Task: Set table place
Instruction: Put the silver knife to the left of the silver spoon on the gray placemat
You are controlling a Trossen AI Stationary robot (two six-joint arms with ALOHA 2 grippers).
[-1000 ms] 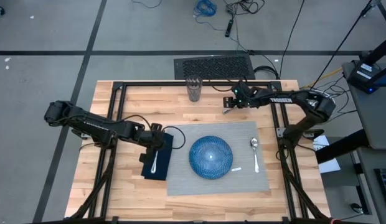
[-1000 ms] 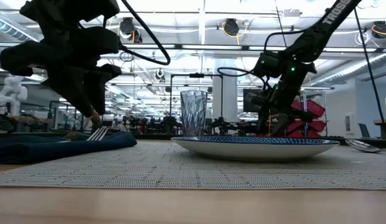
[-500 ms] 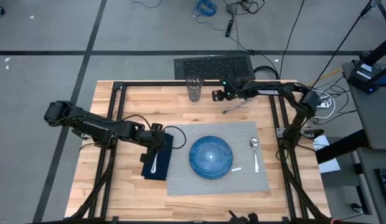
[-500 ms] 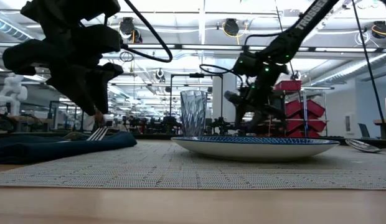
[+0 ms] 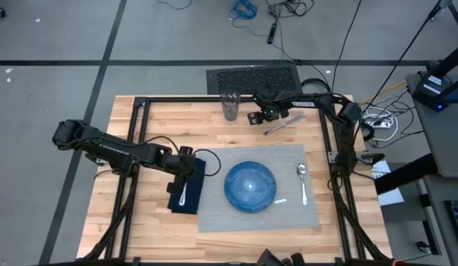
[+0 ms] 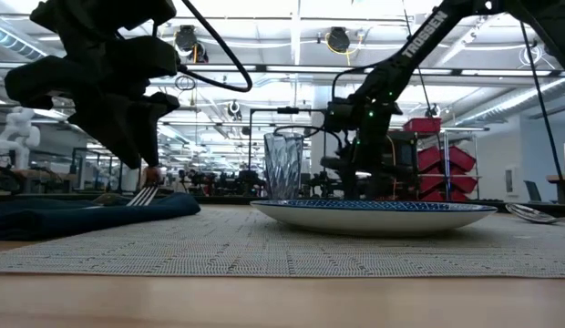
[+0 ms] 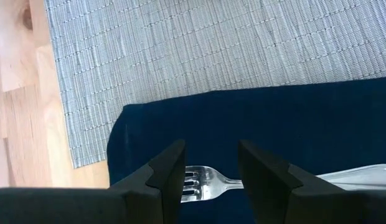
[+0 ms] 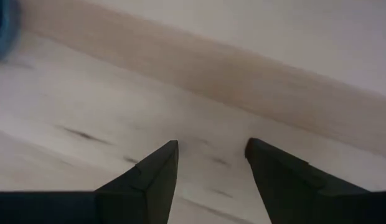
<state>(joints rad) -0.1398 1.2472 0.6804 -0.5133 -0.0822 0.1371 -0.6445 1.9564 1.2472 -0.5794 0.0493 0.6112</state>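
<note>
The grey placemat (image 5: 288, 159) lies on the wooden table (image 5: 162, 122) and carries a round blue plate (image 5: 250, 186) and a spoon (image 5: 302, 181). A navy napkin (image 5: 190, 199) lies on the placemat's left edge with a fork (image 5: 183, 193) on it. My left gripper (image 7: 210, 149) is open just above the napkin, one finger at the fork's tines and the other at its neck (image 7: 205, 180), touching nothing that I can see. My right gripper (image 5: 252, 117) is open and empty above bare wood, just right of the clear glass (image 5: 229, 105).
A knife (image 5: 278, 124) lies slanted on bare wood right of my right gripper. The glass stands near the table's far edge. A black frame (image 5: 140, 140) runs along the table's sides. There is bare wood between the glass and the placemat.
My right gripper has gone toward the table's left edge along the far side, away from the knife and up to the glass. The knife stays on the wood.
</note>
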